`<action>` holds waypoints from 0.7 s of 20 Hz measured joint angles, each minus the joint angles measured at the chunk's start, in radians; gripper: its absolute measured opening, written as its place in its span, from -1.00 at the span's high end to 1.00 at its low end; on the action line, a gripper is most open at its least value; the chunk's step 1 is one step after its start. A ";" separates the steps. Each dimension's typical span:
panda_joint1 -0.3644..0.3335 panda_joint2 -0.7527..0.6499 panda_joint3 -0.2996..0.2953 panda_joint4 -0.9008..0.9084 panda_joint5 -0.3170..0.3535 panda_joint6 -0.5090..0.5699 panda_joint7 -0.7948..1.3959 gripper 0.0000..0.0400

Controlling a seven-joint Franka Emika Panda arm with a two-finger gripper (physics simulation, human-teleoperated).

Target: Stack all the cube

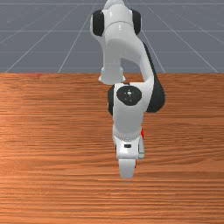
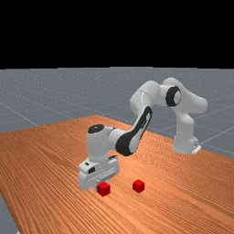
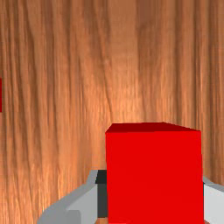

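Gripping one cube (image 3: 155, 175) (bright red, one face darker) between jaws.

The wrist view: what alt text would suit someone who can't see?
A red cube is held between the two fingers of a robot's gripper. Beyond it are an orange-brown wooden table and a sliver of another red cube.

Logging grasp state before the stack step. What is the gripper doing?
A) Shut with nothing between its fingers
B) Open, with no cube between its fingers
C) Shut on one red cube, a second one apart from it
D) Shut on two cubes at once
C: the gripper has a finger against each side of one red cube; the second cube sits apart.
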 joint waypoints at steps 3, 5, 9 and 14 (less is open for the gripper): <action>0.000 -0.027 0.000 -0.018 0.000 -0.003 0.000 0.02; 0.000 -0.035 0.000 -0.016 0.000 -0.015 0.000 0.02; -0.001 -0.117 0.004 -0.162 -0.004 0.031 -0.015 0.02; 0.004 -0.289 0.002 -0.488 -0.003 0.211 -0.001 0.02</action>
